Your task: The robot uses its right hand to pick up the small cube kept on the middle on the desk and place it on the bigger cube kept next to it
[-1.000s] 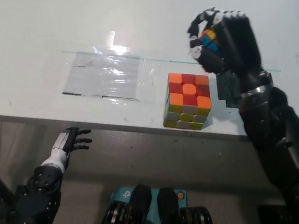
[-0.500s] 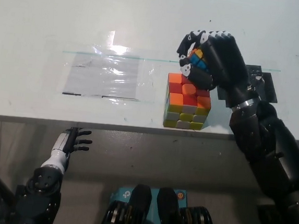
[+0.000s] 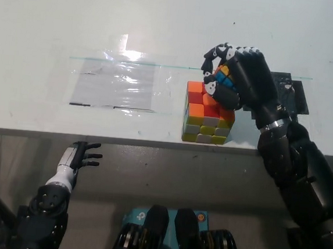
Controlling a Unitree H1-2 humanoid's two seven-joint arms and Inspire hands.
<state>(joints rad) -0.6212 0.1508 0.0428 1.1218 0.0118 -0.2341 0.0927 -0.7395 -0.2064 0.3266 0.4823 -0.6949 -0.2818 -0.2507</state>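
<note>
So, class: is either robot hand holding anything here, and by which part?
The right hand grips the small cube, fingers wrapped around its sides, over the bigger cube. The left hand rests open below the desk edge, holding nothing.

Bright, even light is falling from overhead, washing the white table (image 3: 47,21) nearly featureless. A hot glare spot is flaring on the clear plastic sheet (image 3: 114,85), whose wrinkles are glinting. A soft shadow is lying just beside the bigger cube (image 3: 209,114). The zone under the table edge is looking dimmer. Focus is holding fairly sharp.
</note>
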